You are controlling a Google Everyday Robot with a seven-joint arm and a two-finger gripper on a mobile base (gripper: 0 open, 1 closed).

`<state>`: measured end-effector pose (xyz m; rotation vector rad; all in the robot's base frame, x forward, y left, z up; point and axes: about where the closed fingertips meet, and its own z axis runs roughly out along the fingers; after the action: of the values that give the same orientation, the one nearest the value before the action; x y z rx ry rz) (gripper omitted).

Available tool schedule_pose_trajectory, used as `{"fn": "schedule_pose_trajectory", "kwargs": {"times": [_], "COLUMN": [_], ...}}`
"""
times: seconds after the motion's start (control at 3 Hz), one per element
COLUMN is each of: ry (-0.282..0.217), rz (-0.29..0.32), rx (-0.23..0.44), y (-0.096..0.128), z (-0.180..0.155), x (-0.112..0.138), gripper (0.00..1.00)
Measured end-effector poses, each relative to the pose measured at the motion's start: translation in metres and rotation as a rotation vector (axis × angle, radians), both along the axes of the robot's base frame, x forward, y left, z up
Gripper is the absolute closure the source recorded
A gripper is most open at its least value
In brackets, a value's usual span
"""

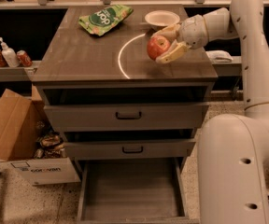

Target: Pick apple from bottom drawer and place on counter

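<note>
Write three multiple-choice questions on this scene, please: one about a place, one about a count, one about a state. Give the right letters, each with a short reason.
1. Where is the apple?
A. In the bottom drawer.
B. In the gripper, over the counter.
C. In the white bowl.

2. How many drawer handles show?
A. One.
B. Two.
C. Three.

3. How is the bottom drawer?
A. Pulled out, nothing in it.
B. Shut.
C. Pulled out, with a can inside.

Answers:
1 B: the fingers are closed on the apple above the counter.
2 B: only the two upper drawers show one each.
3 A: its bare grey floor shows.
</note>
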<state>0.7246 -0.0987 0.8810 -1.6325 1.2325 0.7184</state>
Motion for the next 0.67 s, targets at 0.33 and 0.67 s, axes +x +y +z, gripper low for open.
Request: {"fn": "schedule_pose_trajectory", "kwargs": {"times": [0.33,0.67], "ry": [-0.031,-0.031], "rz": [-0.046,-0.046], "rx": [-0.019,-0.019], "y": [-0.0008,-0.0007], "z": [0.0076,0.0075], "x": [0.0123,0.0124], "gripper": [1.0,1.0]}}
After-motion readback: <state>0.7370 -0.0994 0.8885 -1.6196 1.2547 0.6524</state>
